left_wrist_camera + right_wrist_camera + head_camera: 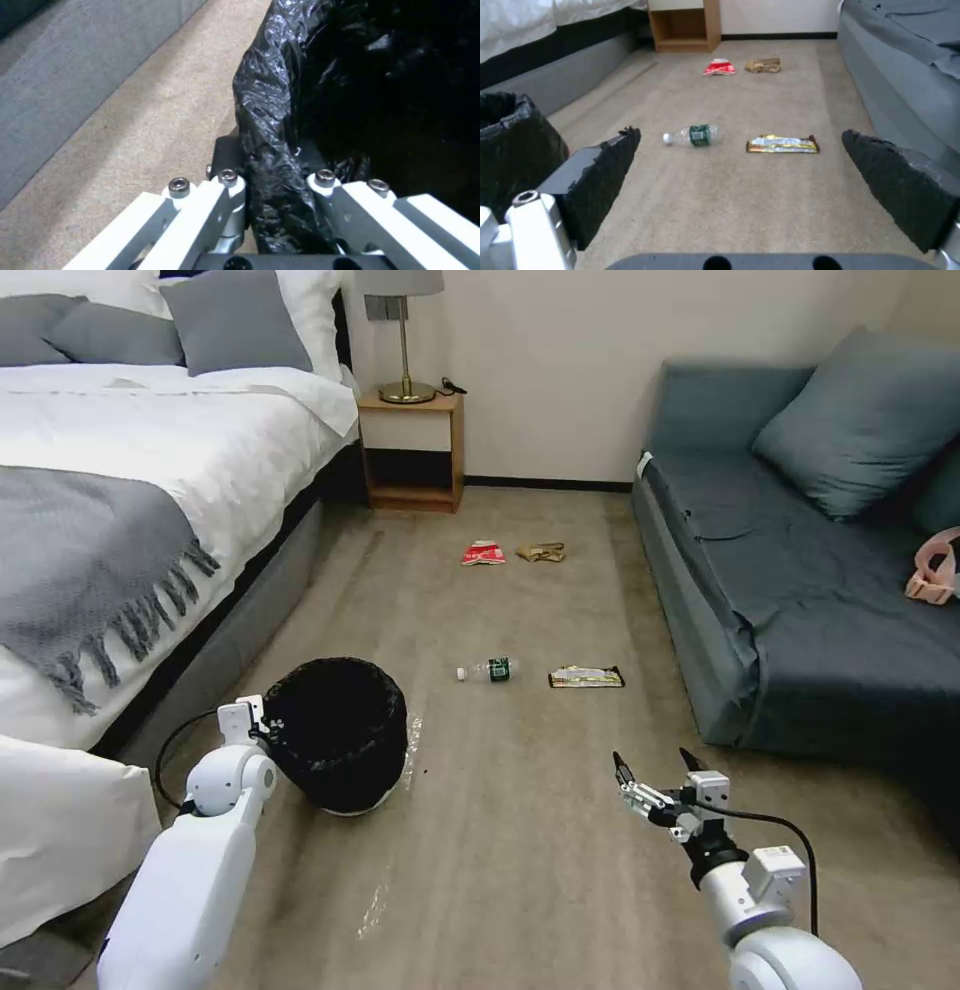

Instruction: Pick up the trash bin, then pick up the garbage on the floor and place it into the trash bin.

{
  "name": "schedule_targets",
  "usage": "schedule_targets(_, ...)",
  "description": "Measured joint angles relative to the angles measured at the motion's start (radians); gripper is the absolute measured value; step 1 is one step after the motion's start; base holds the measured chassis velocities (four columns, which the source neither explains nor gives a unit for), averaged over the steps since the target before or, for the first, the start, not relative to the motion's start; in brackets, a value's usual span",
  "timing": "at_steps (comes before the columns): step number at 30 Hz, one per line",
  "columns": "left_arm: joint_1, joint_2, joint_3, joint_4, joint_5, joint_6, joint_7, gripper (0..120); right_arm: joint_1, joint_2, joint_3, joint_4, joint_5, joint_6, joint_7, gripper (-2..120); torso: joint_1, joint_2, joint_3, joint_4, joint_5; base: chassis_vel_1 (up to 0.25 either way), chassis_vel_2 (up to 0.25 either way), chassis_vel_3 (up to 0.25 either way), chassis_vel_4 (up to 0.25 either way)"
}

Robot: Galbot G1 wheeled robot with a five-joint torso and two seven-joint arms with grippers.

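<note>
Carpeted bedroom floor [520, 830]: left gripper [272, 180] clamps the trash bin [340, 745] rim near the bed [120, 520]; right gripper [655, 770] hovers open facing the bottle [490, 670] and wrapper [586, 677].

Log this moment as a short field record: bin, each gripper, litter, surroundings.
trash bin: black-lined, on the carpet beside the bed
left gripper: shut on the trash bin rim
right gripper: open, above bare carpet, holding nothing
near litter: bottle, yellow-black wrapper
far litter: red-white snack bag, brown paper wad, near the nightstand
sofa: on the right
</note>
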Motion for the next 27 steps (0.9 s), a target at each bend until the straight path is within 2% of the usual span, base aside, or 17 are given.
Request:
schedule_targets(6,0.041,0.009,-0.035,-0.032,-0.002,-0.024,0.008,10,-0.015,0.009,-0.010,0.005,-0.016,0.004,0.000,100,0.000,0.000,0.000,-0.0003,-0.0010,0.000,0.000,0.000,0.000)
schedule_targets(11,0.063,0.016,-0.057,-0.055,0.000,-0.031,0.010,9,-0.021,0.013,-0.014,0.005,-0.029,0.014,0.001,100,0.000,0.000,0.000,0.0000,-0.0003,0.000,0.000,0.000,0.000)
schedule_targets(13,0.103,0.021,-0.103,-0.118,0.014,-0.054,0.016,5,-0.027,0.017,-0.017,-0.001,-0.050,0.027,0.002,100,0.000,0.000,0.000,0.0001,0.0001,0.000,0.000,0.000,0.000)
schedule_targets(15,0.110,0.022,-0.111,-0.134,0.012,-0.054,0.016,5,-0.027,0.017,-0.017,-0.003,-0.051,0.029,0.002,100,0.000,0.000,0.000,0.0002,0.0000,0.000,0.000,0.000,0.000)
schedule_targets(17,0.128,0.022,-0.136,-0.178,-0.009,-0.050,0.014,4,-0.021,0.016,-0.014,-0.010,-0.052,0.031,0.003,100,0.000,0.000,0.000,0.0002,0.0000,0.000,0.000,0.000,0.000)
schedule_targets(22,0.147,0.022,-0.158,-0.228,-0.024,-0.044,0.008,4,-0.011,0.013,-0.009,-0.017,-0.046,0.031,0.005,100,0.000,0.000,0.000,0.0004,0.0001,0.000,0.000,0.000,0.000)
schedule_targets(27,0.171,0.025,-0.167,-0.314,-0.026,-0.042,0.010,4,-0.004,0.012,-0.009,-0.026,-0.055,0.027,0.044,100,0.000,0.000,0.000,0.0001,0.0001,0.000,0.000,0.000,0.000)
